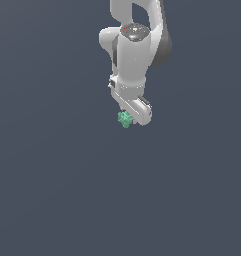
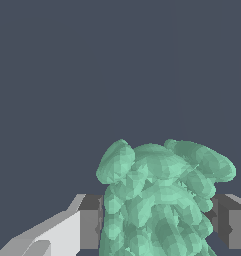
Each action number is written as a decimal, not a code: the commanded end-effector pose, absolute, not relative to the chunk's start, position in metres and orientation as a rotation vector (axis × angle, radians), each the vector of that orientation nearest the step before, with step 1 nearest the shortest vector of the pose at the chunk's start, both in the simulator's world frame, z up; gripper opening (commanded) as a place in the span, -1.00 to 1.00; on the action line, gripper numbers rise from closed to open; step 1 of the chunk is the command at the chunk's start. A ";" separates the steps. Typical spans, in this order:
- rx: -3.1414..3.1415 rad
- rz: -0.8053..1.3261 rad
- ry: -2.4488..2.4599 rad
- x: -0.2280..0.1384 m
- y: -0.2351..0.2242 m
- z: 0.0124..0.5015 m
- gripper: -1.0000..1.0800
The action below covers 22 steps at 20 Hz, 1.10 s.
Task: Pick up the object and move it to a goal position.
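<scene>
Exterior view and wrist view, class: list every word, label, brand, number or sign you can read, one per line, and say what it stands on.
None: neither view shows any readable text.
The white arm is plain; the dark patch on its top joint carries nothing legible.
The gripper and its grey fingers are unmarked.
The teal-green object between the fingers has only knobbly bumps.
The grey background is blank.

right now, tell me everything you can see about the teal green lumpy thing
The teal-green object is a small knobbly cluster of rounded lobes, matte and faceted like a coarse mesh. It sits between the two fingers of the white gripper, which press in on both of its sides. In the exterior view it peeks out on that view's left of the gripper tip, far smaller than the hand. Only plain dark grey shows around it; whether it is lifted off the surface cannot be told.
</scene>
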<state>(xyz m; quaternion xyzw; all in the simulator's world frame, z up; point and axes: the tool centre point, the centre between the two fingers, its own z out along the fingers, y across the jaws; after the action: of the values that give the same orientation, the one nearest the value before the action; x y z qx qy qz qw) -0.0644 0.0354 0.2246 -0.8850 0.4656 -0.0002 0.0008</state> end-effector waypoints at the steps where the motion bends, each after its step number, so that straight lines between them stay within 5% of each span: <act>1: -2.779 0.000 1.462 -0.064 0.025 0.252 -1.00; 22: -2.781 0.000 1.461 -0.054 -0.035 0.422 -1.00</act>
<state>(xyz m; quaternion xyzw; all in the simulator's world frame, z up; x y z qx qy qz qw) -0.0547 -0.0325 0.4154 -0.8851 0.4654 -0.0004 0.0004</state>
